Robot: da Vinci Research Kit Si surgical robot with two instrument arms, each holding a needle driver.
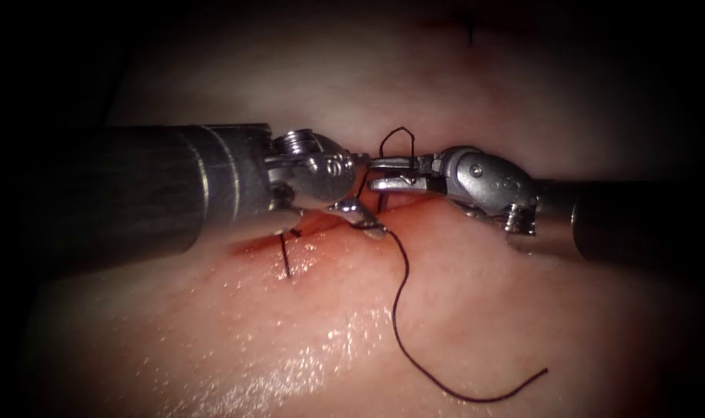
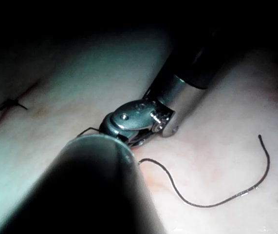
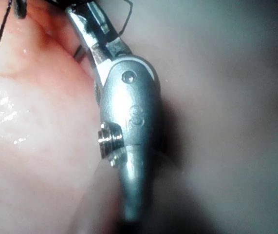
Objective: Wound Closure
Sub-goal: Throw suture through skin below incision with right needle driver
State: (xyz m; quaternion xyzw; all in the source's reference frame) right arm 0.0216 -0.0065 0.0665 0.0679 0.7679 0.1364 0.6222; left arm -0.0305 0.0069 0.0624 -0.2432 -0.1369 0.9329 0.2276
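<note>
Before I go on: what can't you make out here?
Silver left hand: what it grips, needle or thread; its own dark shaft covers it in the left wrist view.
Dark thread: its path at the red cut, behind the left hand and silver right hand in the endoscope view.

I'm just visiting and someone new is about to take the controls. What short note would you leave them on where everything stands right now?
Left tool: jaws down at the cut; whether they grip anything cannot be told.
Right tool: jaws open around a small loop of thread above the cut.
Thread: a long free tail trails over the tissue below the cut.
Needle: cannot be made out.
Done: one stitch crosses the cut at its left end.
Left: the cut is still open beside that stitch, with red fluid there.
</note>
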